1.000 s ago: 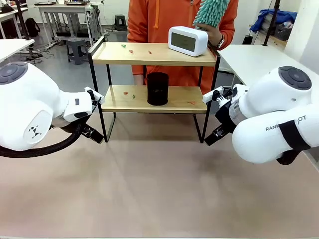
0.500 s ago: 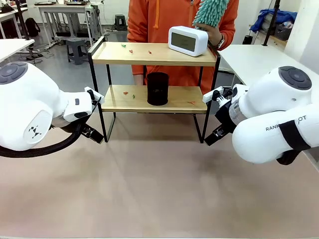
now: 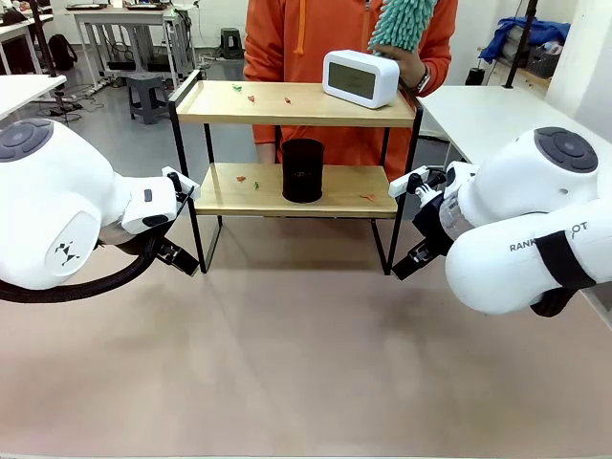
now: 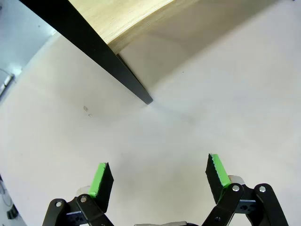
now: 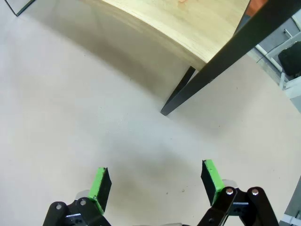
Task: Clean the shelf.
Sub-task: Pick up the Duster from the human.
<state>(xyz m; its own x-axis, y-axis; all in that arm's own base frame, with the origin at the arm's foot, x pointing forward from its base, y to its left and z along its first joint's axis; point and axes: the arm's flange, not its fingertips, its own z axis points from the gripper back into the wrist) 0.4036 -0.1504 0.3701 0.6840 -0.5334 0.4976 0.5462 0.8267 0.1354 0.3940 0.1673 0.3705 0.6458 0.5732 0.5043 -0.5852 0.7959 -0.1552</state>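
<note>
The shelf point(image 3: 296, 103) stands across the table in the front view, two light wooden boards in a thin black frame. Small red and green scraps point(image 3: 251, 97) lie on both boards. A white clock point(image 3: 360, 77) sits on the top board and a black cup point(image 3: 302, 170) on the lower one. Behind it a person in orange holds a teal duster point(image 3: 406, 21). My left gripper point(image 4: 160, 174) is open over bare table near the shelf's front left leg point(image 4: 134, 87). My right gripper point(image 5: 155, 181) is open near the front right leg point(image 5: 176, 99). Both hold nothing.
The beige tabletop point(image 3: 306, 354) stretches in front of the shelf. My two white arms flank the shelf, left arm point(image 3: 57, 210) and right arm point(image 3: 526, 229). White tables point(image 3: 488, 115) and a stool point(image 3: 146, 96) stand farther back.
</note>
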